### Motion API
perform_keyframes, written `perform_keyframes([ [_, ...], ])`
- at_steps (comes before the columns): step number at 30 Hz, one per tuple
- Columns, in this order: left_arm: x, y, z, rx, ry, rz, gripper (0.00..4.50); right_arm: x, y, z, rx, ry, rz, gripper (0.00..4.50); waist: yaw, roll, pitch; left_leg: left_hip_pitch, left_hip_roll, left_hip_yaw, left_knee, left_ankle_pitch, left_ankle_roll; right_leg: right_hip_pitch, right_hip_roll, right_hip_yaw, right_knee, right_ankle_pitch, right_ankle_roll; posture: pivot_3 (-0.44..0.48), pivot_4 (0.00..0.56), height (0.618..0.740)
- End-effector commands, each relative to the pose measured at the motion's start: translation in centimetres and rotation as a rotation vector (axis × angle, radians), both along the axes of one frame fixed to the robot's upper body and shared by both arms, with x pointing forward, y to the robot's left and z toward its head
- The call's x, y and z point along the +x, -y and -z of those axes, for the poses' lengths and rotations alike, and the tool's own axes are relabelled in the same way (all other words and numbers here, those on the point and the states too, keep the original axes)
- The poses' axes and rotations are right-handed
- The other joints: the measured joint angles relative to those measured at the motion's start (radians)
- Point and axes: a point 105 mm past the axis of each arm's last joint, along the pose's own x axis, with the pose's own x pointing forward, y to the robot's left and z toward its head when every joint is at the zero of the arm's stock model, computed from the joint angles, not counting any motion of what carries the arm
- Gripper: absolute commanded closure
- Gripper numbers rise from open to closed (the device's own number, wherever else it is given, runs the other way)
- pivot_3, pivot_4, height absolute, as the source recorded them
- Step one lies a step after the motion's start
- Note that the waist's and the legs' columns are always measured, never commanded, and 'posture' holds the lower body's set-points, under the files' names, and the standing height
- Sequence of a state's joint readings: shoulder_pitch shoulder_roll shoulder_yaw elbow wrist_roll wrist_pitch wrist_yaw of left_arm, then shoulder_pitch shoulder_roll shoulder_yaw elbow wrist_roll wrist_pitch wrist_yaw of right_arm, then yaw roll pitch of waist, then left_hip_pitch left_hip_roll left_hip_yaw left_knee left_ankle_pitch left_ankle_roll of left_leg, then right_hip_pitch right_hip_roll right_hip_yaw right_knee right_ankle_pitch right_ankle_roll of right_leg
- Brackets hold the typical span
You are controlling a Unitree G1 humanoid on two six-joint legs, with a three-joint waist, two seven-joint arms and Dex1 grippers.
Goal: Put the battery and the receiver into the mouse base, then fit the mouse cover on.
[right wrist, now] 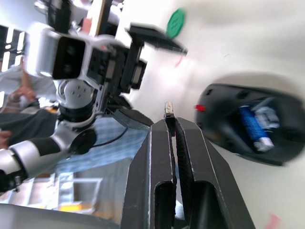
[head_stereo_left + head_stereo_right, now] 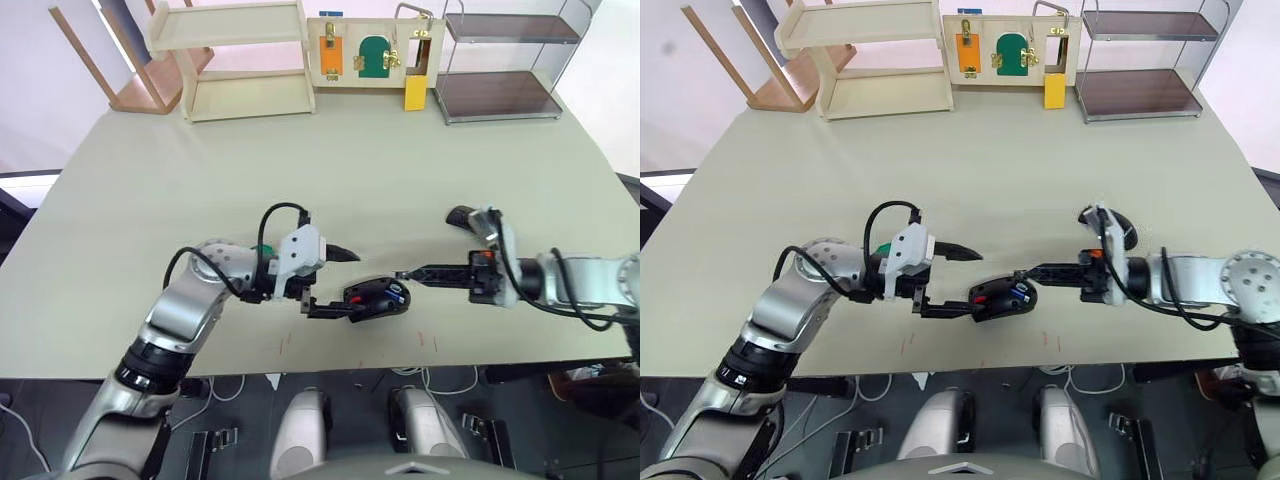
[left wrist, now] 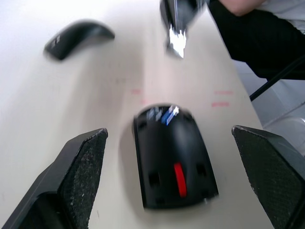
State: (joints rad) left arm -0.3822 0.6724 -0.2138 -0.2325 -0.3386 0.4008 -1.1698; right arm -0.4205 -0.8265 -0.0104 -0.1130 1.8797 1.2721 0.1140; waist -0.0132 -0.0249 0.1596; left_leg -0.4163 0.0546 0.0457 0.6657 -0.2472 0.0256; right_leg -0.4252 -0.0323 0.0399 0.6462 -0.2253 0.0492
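The mouse base (image 2: 376,298) lies near the table's front edge, black with a red part showing. The blue battery (image 1: 252,126) sits in its open compartment. My left gripper (image 2: 352,285) is open, one finger (image 3: 86,164) on each side of the base with a gap on both sides. My right gripper (image 2: 400,275) is shut on the receiver (image 1: 168,109), a tiny grey-and-black piece held at its fingertips just right of the base's battery end. The mouse cover (image 2: 460,216), a smooth black shell, rests on the table behind my right wrist.
A round green disc (image 2: 262,248) lies behind my left wrist. At the far edge stand a wooden shelf (image 2: 240,60), a latch board (image 2: 370,55), a yellow block (image 2: 415,93) and a metal rack (image 2: 500,70). A person (image 1: 14,95) is beyond the front edge.
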Motion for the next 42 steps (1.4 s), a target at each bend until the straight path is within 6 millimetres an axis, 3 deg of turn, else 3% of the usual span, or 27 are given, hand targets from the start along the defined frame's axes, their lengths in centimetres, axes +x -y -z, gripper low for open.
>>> perform_keyframes([
  [1,0.0,0.0,-1.0,-0.043,0.036,-0.034,0.06,-0.6,0.8,-0.5,-0.052,0.136,-0.012,4.5,0.002,0.0,0.0,0.0,0.0,0.0,0.0,0.0,0.0,0.0,0.0,0.0,0.0,0.0,0.0,0.0,0.15,0.74],
  [9,-1.0,1.0,0.2,-0.078,-0.019,-0.058,0.06,-1.7,2.5,0.8,-0.119,0.436,0.011,4.5,0.004,0.0,0.0,0.0,0.0,0.0,0.003,0.0,0.0,0.001,0.0,0.0,0.0,0.0,0.002,0.0,0.15,0.74],
  [15,-0.5,1.4,0.7,-0.045,-0.009,-0.053,0.06,-2.5,4.5,2.4,-0.245,0.723,-0.086,4.5,0.003,0.0,0.0,0.002,0.0,0.0,0.004,0.0,0.0,0.003,0.0,0.0,0.0,-0.001,0.006,0.0,0.15,0.74],
  [24,0.2,2.2,1.9,0.021,-0.006,-0.045,0.06,-2.5,5.3,3.5,-0.331,1.003,-0.18,4.5,0.003,0.0,0.0,0.002,-0.001,0.001,0.005,0.0,0.0,0.003,0.001,0.001,0.0,0.001,0.004,0.0,0.15,0.74],
  [30,0.7,2.8,2.7,0.05,-0.008,-0.054,0.06,-1.9,4.6,2.3,-0.287,1.078,-0.169,4.5,0.003,0.0,0.0,0.002,-0.001,0.001,0.006,0.0,0.0,0.003,0.001,0.002,0.001,0.002,0.003,0.0,0.15,0.74],
  [42,1.3,4.4,3.9,0.055,-0.011,-0.054,0.06,-2.1,4.5,2.3,-0.28,1.122,-0.209,4.5,0.008,0.0,0.0,0.003,-0.001,0.001,0.006,0.0,0.0,0.003,0.0,0.001,0.001,0.002,0.002,0.0,0.15,0.74],
])
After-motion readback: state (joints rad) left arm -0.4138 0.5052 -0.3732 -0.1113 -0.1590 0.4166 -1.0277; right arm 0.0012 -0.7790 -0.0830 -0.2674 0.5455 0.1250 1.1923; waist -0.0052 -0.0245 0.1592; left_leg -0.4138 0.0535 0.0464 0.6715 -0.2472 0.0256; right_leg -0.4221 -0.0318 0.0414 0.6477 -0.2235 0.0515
